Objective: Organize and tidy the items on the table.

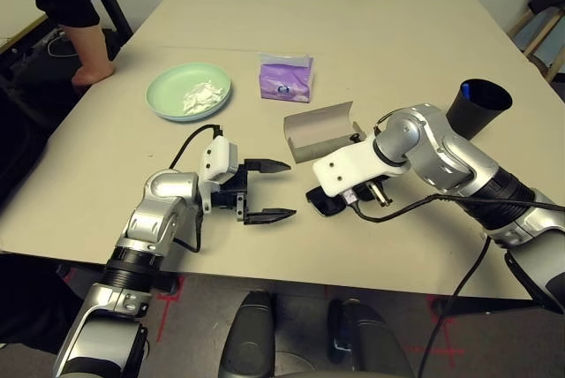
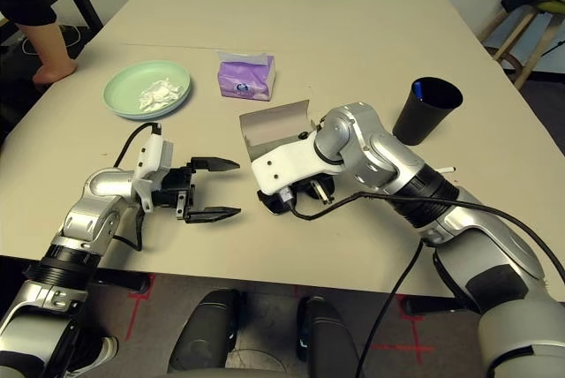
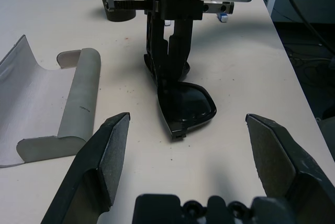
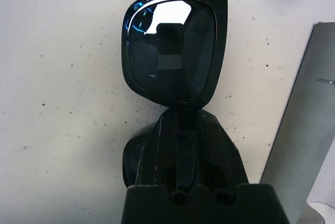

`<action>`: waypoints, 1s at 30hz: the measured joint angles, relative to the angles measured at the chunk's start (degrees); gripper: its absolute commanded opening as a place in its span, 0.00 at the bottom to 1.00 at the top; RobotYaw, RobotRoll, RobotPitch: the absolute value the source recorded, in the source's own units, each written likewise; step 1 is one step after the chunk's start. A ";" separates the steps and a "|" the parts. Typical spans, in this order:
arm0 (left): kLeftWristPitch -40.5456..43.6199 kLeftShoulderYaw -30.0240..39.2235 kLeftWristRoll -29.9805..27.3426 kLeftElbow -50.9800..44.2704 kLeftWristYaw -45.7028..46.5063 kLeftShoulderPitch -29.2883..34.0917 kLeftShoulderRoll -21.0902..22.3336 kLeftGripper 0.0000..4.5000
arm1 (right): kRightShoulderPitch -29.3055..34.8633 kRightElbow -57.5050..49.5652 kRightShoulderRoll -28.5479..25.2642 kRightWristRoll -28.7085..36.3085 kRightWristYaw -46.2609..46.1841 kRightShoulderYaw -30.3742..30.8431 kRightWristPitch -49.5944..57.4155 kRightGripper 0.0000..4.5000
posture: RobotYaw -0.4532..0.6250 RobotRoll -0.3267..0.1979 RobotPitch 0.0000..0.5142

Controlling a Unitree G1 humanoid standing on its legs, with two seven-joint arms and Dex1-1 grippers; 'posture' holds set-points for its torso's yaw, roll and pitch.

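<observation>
Gripping the black sunglasses (image 3: 187, 103) at the bridge with the right gripper (image 4: 180, 113), closed down narrow and pointing down at the near part of the table (image 1: 397, 259); cannot tell whether quite clear of the tabletop or just touching it. To the left of the sunglasses, holding out the left gripper (image 1: 293, 190), jaws wide, nothing between them, aimed toward the nearest lens but apart from it.

Just beyond the sunglasses, lying open on the table, near the right gripper: the grey glasses case (image 1: 322, 132), with a pale inside. Farther off, beyond the case and a little to the left: the purple tissue pack (image 1: 286, 78), upright, with pale wrapping at the top. Left of that pack, beyond the left gripper: the pale green plate (image 1: 168, 86), on top of the pale blue plate (image 2: 132, 116), mostly hidden except for a bit of rim; on the green one, toward its near side, the crumpled white tissue (image 1: 202, 97).

Over on the right, beyond the right forearm: the black cup (image 2: 425, 113), standing upright, with something blue inside; nearer, just beside that forearm, a white marker (image 2: 447, 170), lying on the table. At the left edge of the table, resting on it, a person's hand (image 1: 94, 71).
</observation>
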 measured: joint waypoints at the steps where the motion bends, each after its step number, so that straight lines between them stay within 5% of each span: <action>1: 0.00 0.00 0.01 0.01 0.00 0.00 0.00 1.00 | 0.00 -0.16 -0.13 0.17 0.14 -0.04 0.00 0.08 | 0.70 0.62 0.23; 16: 1.18 0.17 -0.16 0.14 1.24 -0.03 0.50 1.00 | -6.17 -0.86 0.65 2.99 -2.51 -6.55 2.24 0.08 | 0.69 0.62 0.20; 30: 2.12 1.48 -0.56 0.19 1.79 -1.21 2.07 1.00 | -11.13 16.66 5.95 -5.23 -26.06 -6.67 -8.43 0.08 | 0.69 0.62 0.20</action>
